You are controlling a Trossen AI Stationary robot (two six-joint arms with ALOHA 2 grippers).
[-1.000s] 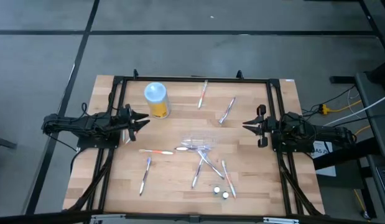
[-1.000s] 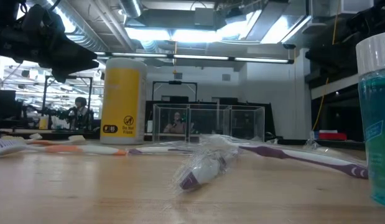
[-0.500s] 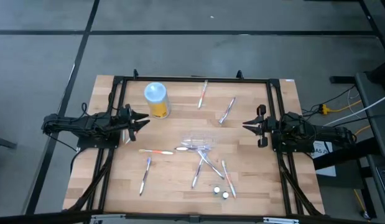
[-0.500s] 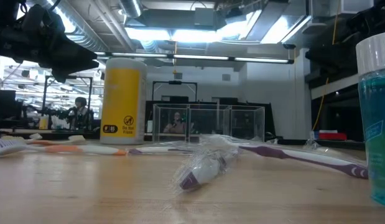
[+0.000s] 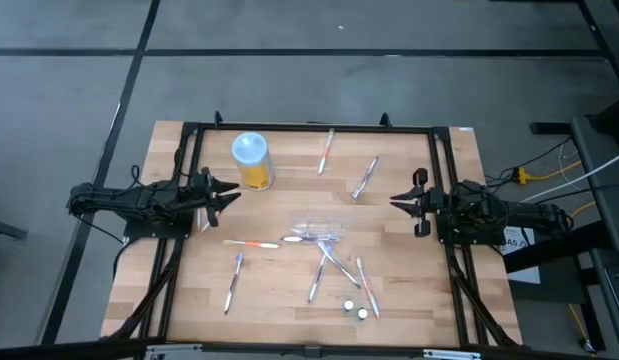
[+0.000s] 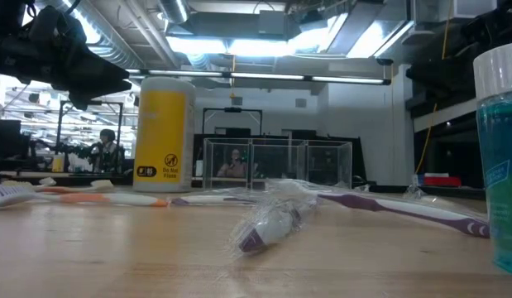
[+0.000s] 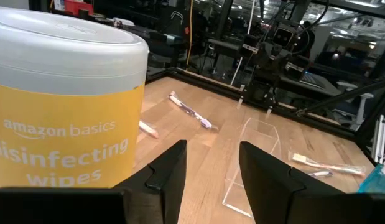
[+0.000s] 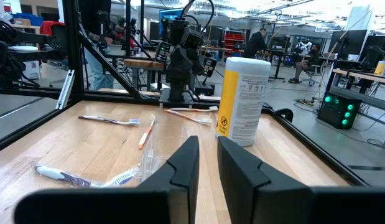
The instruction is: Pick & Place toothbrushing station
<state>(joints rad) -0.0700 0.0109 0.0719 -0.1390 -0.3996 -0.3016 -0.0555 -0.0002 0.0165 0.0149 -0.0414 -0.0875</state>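
1. Toothbrushes (image 5: 323,262), slim and straight, lay scattered over the wooden tabletop (image 5: 409,300) around a clear plastic holder (image 5: 317,232) at its middle.
2. We saw the left gripper (image 5: 229,194) parted, the right gripper (image 5: 397,200) nearly closed, both empty.
3. The low view and the left wrist view showed a blue-liquid bottle (image 6: 497,157).
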